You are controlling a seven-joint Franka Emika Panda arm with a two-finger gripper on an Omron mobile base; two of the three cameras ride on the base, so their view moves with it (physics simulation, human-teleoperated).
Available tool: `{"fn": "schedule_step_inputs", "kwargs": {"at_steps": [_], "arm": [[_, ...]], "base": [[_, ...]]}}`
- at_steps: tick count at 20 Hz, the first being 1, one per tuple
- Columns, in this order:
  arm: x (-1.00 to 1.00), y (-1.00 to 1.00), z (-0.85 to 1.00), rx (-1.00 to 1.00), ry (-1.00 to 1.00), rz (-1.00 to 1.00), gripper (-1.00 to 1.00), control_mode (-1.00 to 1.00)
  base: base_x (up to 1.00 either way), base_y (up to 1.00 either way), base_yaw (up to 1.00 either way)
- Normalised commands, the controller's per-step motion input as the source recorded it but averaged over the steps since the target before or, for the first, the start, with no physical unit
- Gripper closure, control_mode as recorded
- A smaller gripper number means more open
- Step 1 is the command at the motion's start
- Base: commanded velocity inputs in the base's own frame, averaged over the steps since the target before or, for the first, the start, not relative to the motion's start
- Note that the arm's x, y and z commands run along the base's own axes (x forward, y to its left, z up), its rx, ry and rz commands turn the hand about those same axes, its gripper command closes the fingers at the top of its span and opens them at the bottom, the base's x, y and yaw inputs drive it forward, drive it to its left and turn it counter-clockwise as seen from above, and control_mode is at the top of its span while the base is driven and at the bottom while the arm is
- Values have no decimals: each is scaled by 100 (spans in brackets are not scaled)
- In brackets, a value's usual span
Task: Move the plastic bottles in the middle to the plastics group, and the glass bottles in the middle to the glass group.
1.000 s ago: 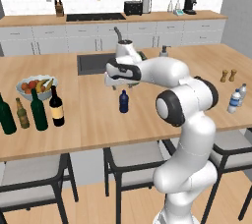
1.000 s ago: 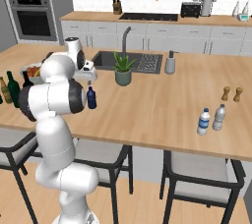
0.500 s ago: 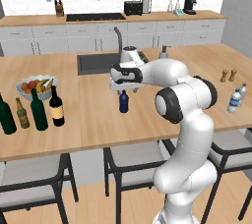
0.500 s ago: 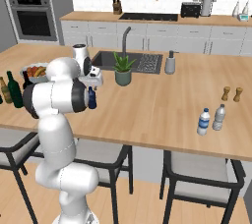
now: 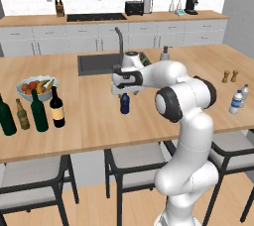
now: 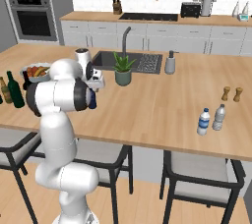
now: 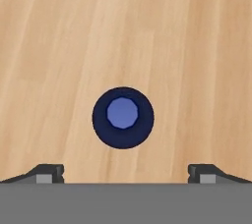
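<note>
The jaws [image 7: 123, 171] are standing wide apart, right above the dark blue bottle [image 5: 125, 103], holding nothing. A moment ago the hand was sitting a bit to the left of the bottle; now it is hanging straight over the cap. So I think the robot is getting ready to go down and grab it.

Going left to right: the wine bottles [image 5: 48, 108] are waiting near the table's left edge, beside the fruit bowl [image 5: 35, 86]. The blue bottle is standing alone in the middle of the table [image 5: 94, 121], with bare wood all around. The water bottles [image 5: 239, 100] are standing by the right edge, close together, side by side.
</note>
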Motion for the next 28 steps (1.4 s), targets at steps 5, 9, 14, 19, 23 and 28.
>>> {"fn": "schedule_step_inputs", "kwargs": {"at_steps": [5, 9, 14, 19, 23, 28], "arm": [[22, 0, -8, 0, -1, 5, -100, -100], [5, 0, -2, 0, 0, 1, -100, -100], [0, 1, -9, 0, -1, 5, -100, -100], [0, 1, -15, 0, -5, 7, -100, -100], [0, 0, -18, 0, -5, 4, -100, -100], [0, 0, -17, 0, -6, 3, -100, -100]], "base": [[0, 0, 0], [0, 0, 0], [0, 0, 0], [0, 0, 0], [0, 0, 0], [0, 0, 0]]}}
